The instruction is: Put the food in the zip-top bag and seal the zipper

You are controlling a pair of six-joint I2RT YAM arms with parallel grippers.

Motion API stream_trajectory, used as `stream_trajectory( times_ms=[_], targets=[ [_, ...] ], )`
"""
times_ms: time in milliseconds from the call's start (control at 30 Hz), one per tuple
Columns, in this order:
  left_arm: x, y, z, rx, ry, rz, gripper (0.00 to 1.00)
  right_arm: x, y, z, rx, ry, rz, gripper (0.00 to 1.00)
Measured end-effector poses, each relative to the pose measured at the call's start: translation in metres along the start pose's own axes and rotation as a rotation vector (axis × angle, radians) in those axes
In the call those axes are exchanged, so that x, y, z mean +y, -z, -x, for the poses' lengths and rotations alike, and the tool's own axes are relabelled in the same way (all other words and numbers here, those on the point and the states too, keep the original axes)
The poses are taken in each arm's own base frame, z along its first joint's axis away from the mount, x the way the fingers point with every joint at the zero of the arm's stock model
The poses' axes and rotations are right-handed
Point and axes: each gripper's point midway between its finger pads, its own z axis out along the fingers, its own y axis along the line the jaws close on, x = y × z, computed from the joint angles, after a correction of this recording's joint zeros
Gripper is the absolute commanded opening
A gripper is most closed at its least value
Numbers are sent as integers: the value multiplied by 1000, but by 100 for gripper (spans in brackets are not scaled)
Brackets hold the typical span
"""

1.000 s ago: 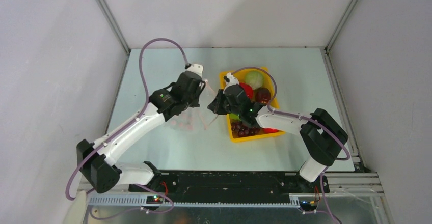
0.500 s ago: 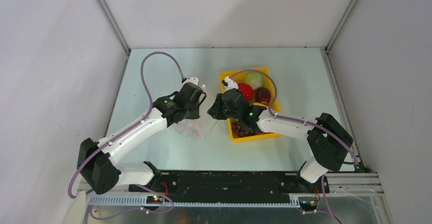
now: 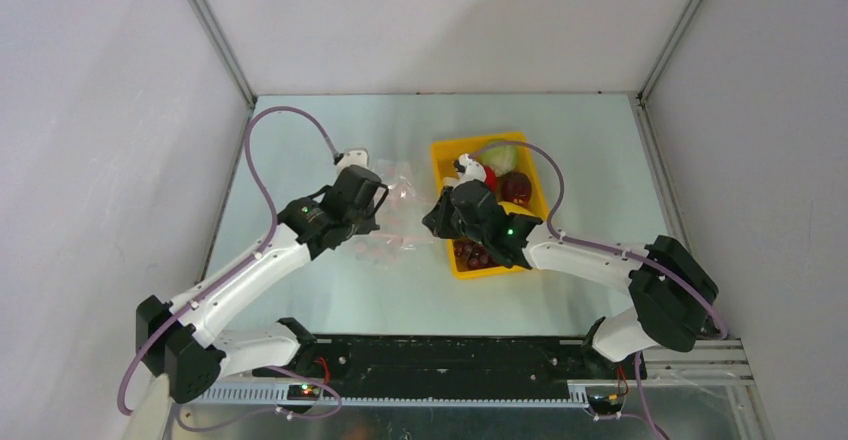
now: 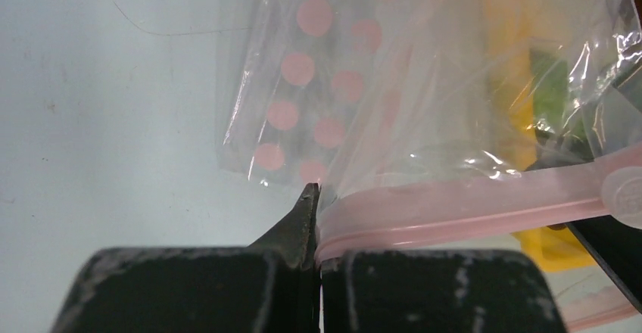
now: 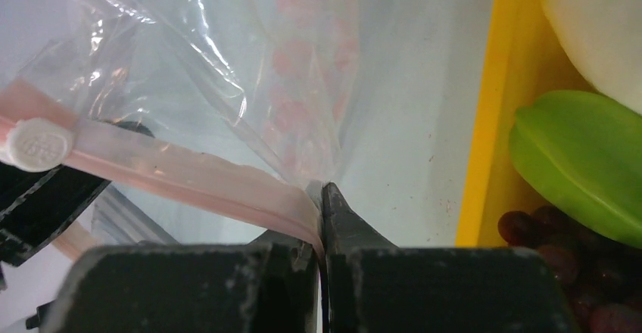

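The clear zip-top bag [image 3: 402, 198] with pink dots hangs stretched between my two grippers, left of the yellow tray [image 3: 440, 152]. My left gripper [image 3: 376, 222] [image 4: 318, 223] is shut on one end of the pink zipper [image 4: 469, 208]. At the other end of the zipper [image 5: 182, 170], my right gripper [image 3: 433, 224] [image 5: 322, 216] is shut too. The white slider [image 5: 34, 145] sits on the strip about midway between the grippers. The food lies in the tray: pale cabbage [image 3: 500, 155], red apple [image 3: 487, 176], grapes [image 3: 474, 253] and a green piece [image 5: 583, 159].
The yellow tray's wall [image 5: 484, 121] stands just right of my right gripper. Grey walls close in the table on three sides. The bag's lower part [image 3: 385, 250] rests on the table.
Both arms have drawn back toward the near edge and lowered. The left jaws opened briefly, then shut on the zipper. The bag now spreads between the grippers.
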Motion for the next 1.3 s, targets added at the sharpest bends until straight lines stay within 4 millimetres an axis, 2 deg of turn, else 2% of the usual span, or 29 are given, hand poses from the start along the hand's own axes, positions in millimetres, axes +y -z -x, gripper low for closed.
stream_trajectory(
  times_ms=[133,233,300,333,400,567,733,867,933,967,1033,1100,1200,1300],
  targets=[
    [-3,-1,5,-14,10,-14,0,7,3,5,-17,34,40,36],
    [-6,-3,10,-27,13,-34,0,14,3,8,-27,49,77,49],
    [-9,-5,12,-31,11,-44,0,22,4,13,-40,56,113,66],
    [-10,-7,12,-27,8,-46,0,26,4,15,-44,59,129,82],
    [-13,-11,10,-12,0,-47,0,38,6,23,-59,78,167,97],
    [-14,-17,5,10,-14,-42,0,64,21,52,-140,151,243,99],
    [-15,-17,5,11,-15,-45,0,64,62,84,-234,193,226,100],
    [-19,-14,15,-1,-10,-51,0,40,96,111,-307,178,133,99],
    [-22,-13,20,-10,-6,-56,0,21,109,114,-316,151,70,99],
    [-23,-13,23,-13,-4,-58,0,3,114,117,-322,124,16,99],
    [-27,-14,27,-13,-4,-60,1,-36,123,108,-306,71,-108,99],
    [-30,-17,27,-4,-6,-63,1,-63,125,94,-276,47,-191,98],
    [-33,-21,22,19,-13,-72,1,-100,128,65,-200,27,-316,98],
    [-36,-24,18,36,-20,-78,3,-128,135,47,-143,6,-426,97]
  ],
)
